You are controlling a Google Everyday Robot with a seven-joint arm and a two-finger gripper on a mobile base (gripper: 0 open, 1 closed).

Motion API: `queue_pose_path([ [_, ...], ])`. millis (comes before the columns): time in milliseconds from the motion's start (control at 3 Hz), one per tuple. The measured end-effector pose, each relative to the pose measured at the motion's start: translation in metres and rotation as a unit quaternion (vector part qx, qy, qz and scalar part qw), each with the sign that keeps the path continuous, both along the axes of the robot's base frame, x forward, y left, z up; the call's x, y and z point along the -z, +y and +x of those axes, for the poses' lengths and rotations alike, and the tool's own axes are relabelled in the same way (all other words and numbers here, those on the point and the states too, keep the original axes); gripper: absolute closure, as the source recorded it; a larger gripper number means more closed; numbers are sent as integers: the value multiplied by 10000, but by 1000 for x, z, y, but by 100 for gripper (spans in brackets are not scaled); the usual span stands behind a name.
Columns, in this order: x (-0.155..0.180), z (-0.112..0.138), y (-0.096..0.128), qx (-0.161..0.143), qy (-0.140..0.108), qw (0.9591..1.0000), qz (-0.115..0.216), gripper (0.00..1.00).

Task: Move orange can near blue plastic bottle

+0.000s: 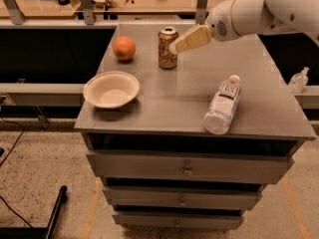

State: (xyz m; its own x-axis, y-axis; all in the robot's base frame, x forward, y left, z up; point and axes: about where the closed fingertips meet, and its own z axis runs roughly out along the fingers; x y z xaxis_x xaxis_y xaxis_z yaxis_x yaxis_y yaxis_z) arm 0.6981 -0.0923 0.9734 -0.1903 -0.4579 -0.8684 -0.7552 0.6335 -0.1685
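Looks like a robotics lab: a grey drawer cabinet (149, 166) on a speckled floor (40, 183) marked with tape lines (92, 208), cluttered benches (144, 1) behind, the robot's hand (175, 47) over the surface (169, 103).

Smooth white rounded arm (269, 9) with thin yellow ring, dark speckled patch, cream tapered jaws at upper centre.
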Motion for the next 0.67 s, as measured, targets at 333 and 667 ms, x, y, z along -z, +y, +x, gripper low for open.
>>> queue_pose_path([
  [333,24,4,31,-80,82,9994,323,0],
  [667,24,6,34,-78,62,9993,357,0],
])
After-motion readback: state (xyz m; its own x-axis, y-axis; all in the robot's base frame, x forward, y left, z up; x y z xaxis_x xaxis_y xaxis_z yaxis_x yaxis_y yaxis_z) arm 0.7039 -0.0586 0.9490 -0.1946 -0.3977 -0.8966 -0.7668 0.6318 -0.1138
